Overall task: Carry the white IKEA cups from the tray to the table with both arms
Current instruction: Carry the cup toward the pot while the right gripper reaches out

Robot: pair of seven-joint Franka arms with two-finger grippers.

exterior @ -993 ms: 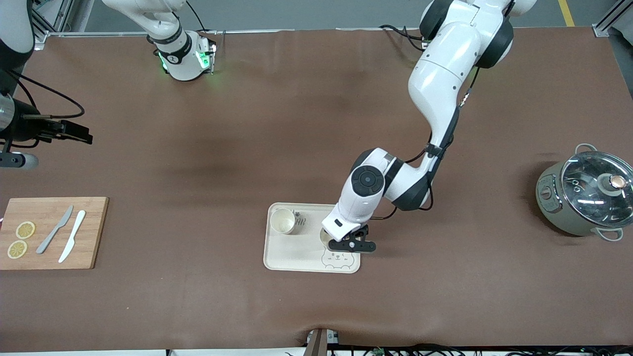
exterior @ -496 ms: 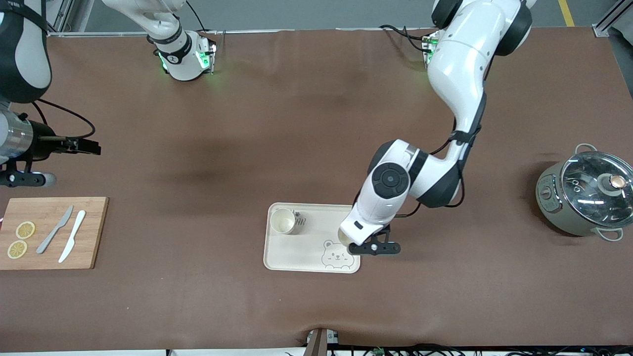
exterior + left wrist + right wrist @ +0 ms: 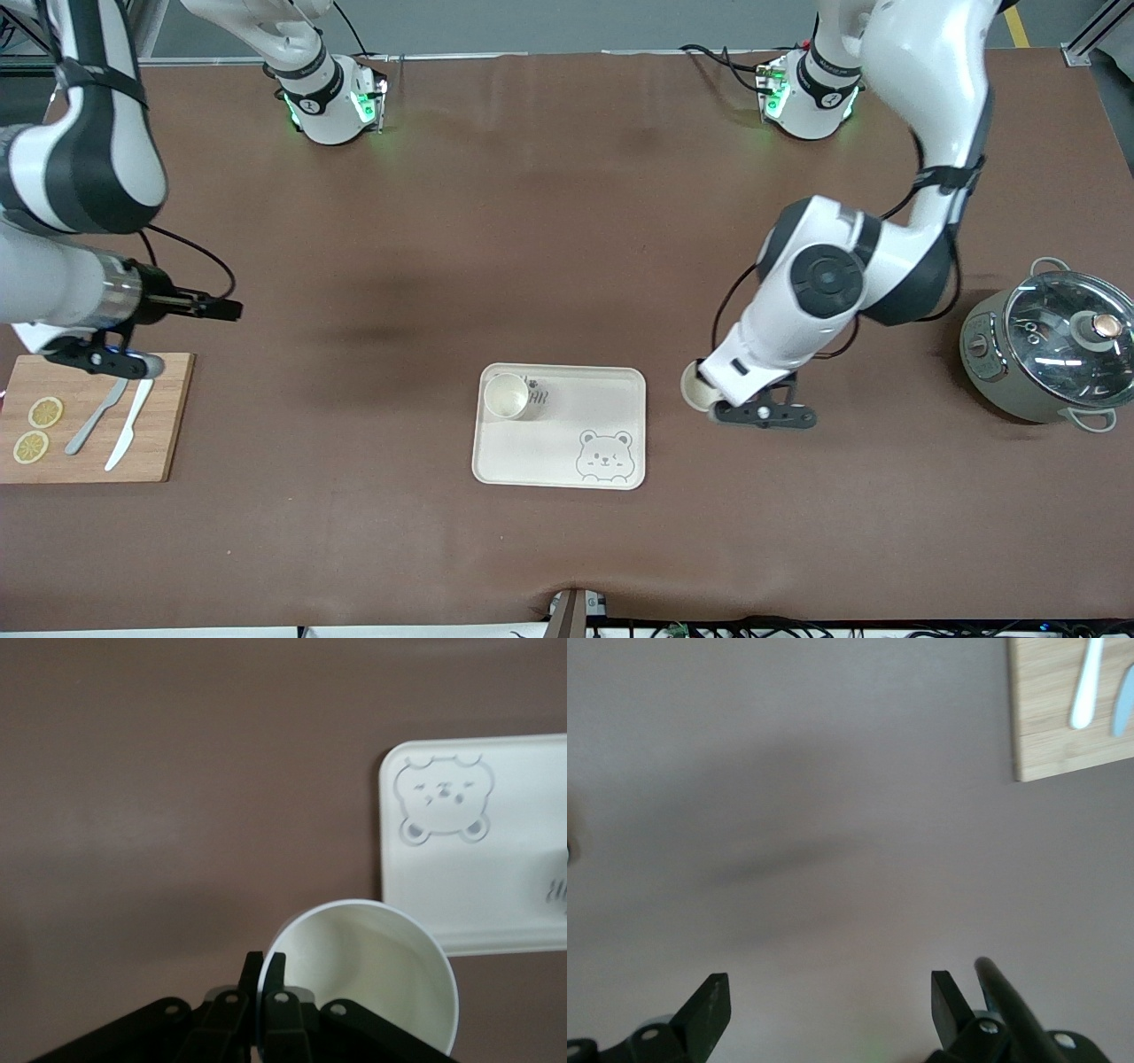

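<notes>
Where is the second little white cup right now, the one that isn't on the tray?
The left gripper holds the small cream-white cup by its rim, in the air over bare brown table just off the cream bear-print tray's edge, toward the left arm's end.

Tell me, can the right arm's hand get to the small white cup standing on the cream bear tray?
Probably yes. The right hand is open and empty, and only bare brown table lies between it and the small white cup on the cream bear tray. The left hand holds the other white cup off to the side.
</notes>
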